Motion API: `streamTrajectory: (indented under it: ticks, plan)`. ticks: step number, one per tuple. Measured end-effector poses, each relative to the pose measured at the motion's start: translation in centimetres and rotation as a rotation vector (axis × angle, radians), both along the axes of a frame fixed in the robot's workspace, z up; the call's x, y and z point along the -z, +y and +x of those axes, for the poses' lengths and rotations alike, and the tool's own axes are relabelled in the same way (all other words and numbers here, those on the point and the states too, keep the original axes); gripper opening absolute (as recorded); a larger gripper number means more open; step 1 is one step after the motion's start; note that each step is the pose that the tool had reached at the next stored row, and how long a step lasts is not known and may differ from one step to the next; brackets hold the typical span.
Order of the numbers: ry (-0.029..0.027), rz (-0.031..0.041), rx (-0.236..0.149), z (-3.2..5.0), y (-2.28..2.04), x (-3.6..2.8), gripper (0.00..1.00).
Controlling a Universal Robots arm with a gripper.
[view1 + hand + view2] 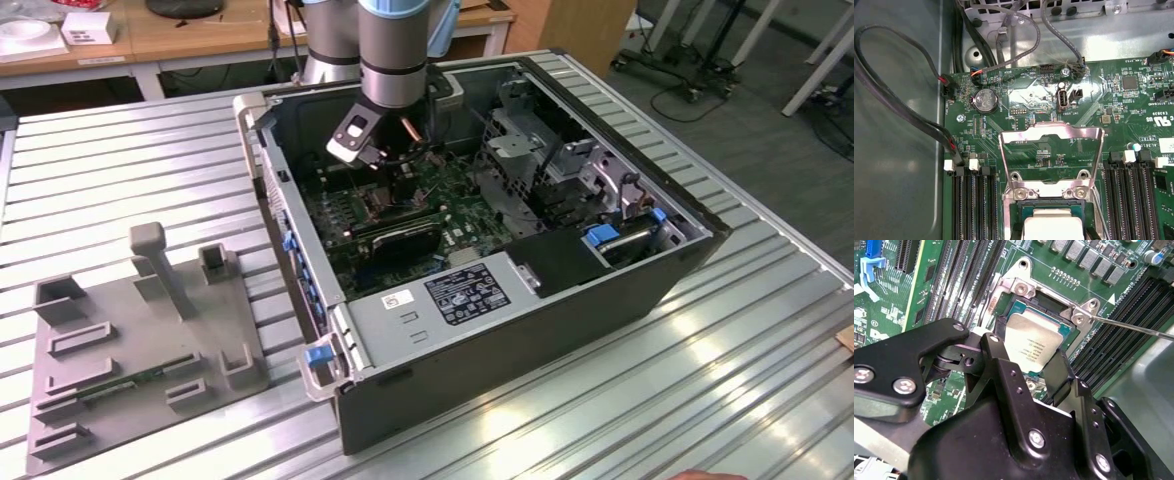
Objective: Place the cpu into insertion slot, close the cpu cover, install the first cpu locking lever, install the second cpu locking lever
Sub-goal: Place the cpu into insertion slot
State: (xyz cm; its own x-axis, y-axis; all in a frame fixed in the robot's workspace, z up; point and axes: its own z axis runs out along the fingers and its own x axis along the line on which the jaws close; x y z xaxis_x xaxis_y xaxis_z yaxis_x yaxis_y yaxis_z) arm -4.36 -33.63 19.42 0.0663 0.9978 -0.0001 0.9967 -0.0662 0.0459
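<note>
where the arm point(394, 50) reaches down into the open computer case point(534, 330) on the ribbed metal worktop point(134, 170), its two matte black fingers point(999, 360) are closed onto the cpu point(1034, 342). one finger sits on each of two opposite edges, spread no wider than the chip itself. the cpu is a flat square with a dull silver-grey metal top and a thin green border showing at one corner. its broad face points up, away from the green motherboard point(1094, 107). being square it has no long axis, but its edges run parallel to the rim of the insertion slot point(1019, 287). it lies directly over the slot's dark centre, inside the silvery rim; whether it is fully seated or a little above cannot be told. in the first wrist view the cpu point(1051, 225) shows between the fingers, and the cpu cover point(1054, 131) is swung open. the cover is a thin, shiny metal frame hinged at the slot's edge and turned back away from the chip, with green board visible through its large window. a thin wire locking lever point(1134, 327) runs out sideways from the slot's corner. long black memory slots point(954, 280) lie on both sides of the slot.
</note>
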Motion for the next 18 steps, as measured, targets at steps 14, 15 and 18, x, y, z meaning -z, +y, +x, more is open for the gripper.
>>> streamTrajectory:
  ticks: [14, 15, 18]
  plan:
    - [0.0, 0.0, 0.0, 0.05, 0.0, 0.0, 0.62]
    - [0.0, 0.0, 0.0, 0.05, 0.0, 0.0, 0.62]
    - [0.0, 0.0, 0.0, 0.05, 0.0, 0.0, 0.62]
